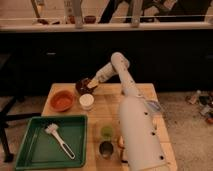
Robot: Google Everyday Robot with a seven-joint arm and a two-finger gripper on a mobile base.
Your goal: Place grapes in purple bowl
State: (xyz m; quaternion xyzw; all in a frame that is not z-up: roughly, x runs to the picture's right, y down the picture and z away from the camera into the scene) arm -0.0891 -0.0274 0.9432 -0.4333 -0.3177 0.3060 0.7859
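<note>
Light wood forms the worktop (107,112), which stands in front of a dark cabinet front. The white arm (131,117) rises from the near right, crosses the worktop and bends at an elbow towards the far left. Its gripper (90,85) sits at the far left part of the worktop, directly at the purple bowl (82,87) and overlapping the bowl's right rim. Whether the gripper is released or clenched on anything cannot be told from this view. The grapes cannot be made out separately; a dark mass at the bowl and gripper may include them, but this cannot be confirmed.

An orange bowl (62,100) stands to the near left of the purple bowl, close beside it but apart. A small white cup (86,101) stands just near of the purple bowl, to the right of the orange bowl. A green tray (30,150) occupies the near left corner of the worktop; a white-handled brush (60,140) lies in it at a slant, head towards the far left. A small green cup (106,131) stands right of the tray, and a metal cup (105,148) stands nearer, just below it. Both sit close against the left side of the arm.
</note>
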